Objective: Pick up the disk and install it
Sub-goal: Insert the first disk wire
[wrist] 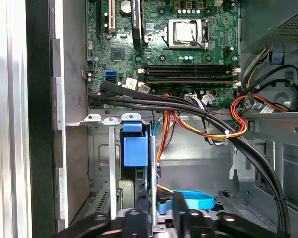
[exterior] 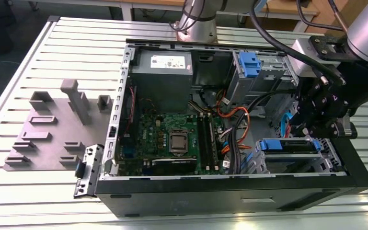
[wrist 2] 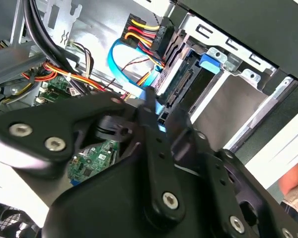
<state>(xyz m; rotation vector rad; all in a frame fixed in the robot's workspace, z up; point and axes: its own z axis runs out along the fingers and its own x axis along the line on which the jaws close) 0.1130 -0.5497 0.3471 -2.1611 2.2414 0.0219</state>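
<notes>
Blue-framed disk (wrist: 135,148) sits edge-on in the lower drive cage (wrist: 111,163), at about four o'clock in the open computer case (exterior: 235,191) of the exterior view. The gripper (wrist: 161,210) hangs just behind its connector end, fingers (wrist: 181,208) narrowly parted and clasping nothing. A skewed push could jam the disk in the cage, and a finger could snag the blue data cable (wrist: 191,202) beside it.

We see a pale slatted metal table (exterior: 17,201) carrying everything. An open black computer tower case (exterior: 235,194) lies on its side on the table, toward the exterior view's right. A flat grey fixture plate with raised blocks (exterior: 43,139) lies just beside it, on the exterior view's left. A small grey metal bracket with a dark clip (exterior: 88,170) sits at the case's near corner. The arm's round silver base (exterior: 200,24) stands at the far edge.
</notes>
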